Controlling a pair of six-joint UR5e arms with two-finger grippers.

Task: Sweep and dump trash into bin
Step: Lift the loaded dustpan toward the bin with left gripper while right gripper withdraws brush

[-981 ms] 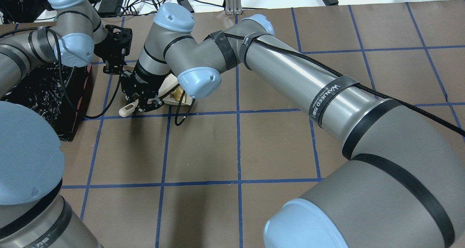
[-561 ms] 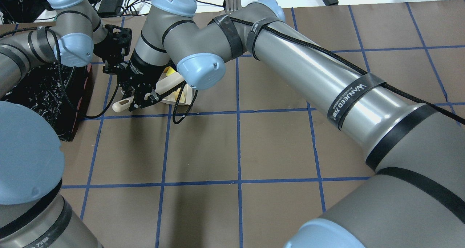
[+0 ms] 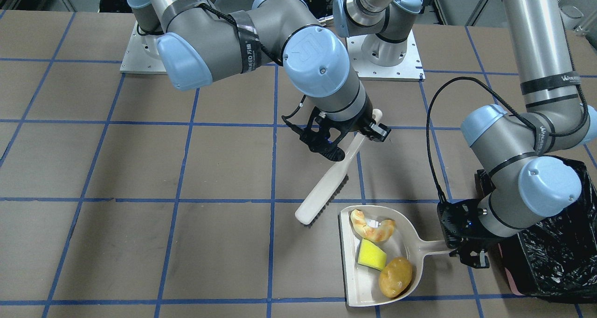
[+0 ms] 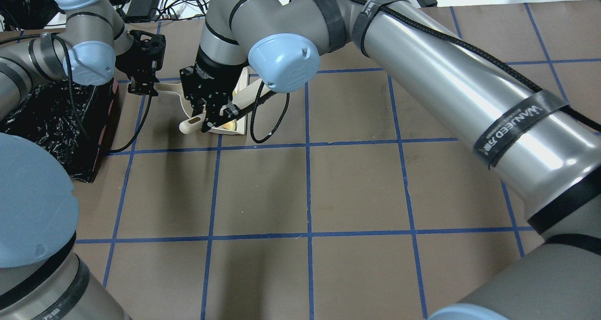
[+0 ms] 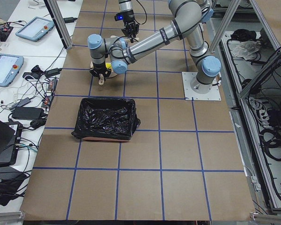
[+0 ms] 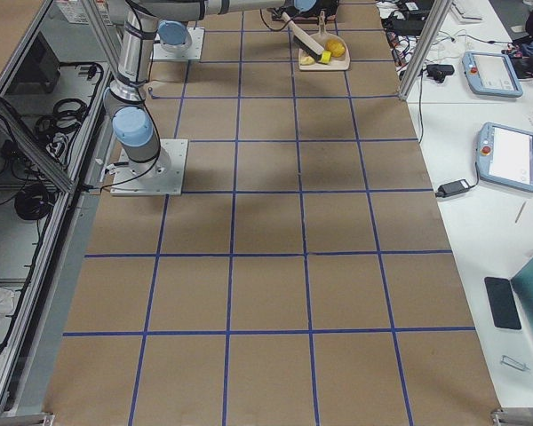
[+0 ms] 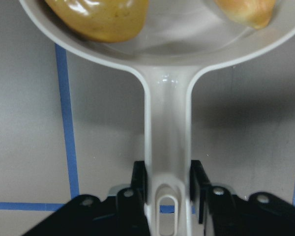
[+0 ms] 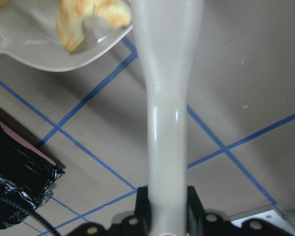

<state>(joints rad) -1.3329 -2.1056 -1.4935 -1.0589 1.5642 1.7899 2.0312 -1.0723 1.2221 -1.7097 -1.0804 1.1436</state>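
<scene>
The beige dustpan [image 3: 364,290] lies on the table and holds the trash: the tan crust [image 3: 373,227], the yellow sponge wedge [image 3: 371,255] and the golden-brown lump [image 3: 395,277]. My left gripper [image 3: 459,255] is shut on the dustpan handle [image 7: 167,147]; the lump [image 7: 98,17] shows ahead of it. My right gripper [image 3: 354,138] is shut on the handle of a beige brush [image 3: 326,187], held tilted with its head just beside the dustpan's open mouth. The brush handle [image 8: 167,98] fills the right wrist view. The bin [image 3: 559,243], lined with a black bag, stands beside my left gripper.
The bin [image 4: 51,118] sits at the table's left side in the overhead view, its pink base edge toward the dustpan. My right arm reaches across over the table's middle. Brown paper with blue tape lines covers the table [image 4: 305,193]. Cables lie past the far edge.
My right gripper has moved right and away from the bin with the brush, and the right arm has swung higher across the view. The left gripper keeps hold of the dustpan handle, hardly moved.
</scene>
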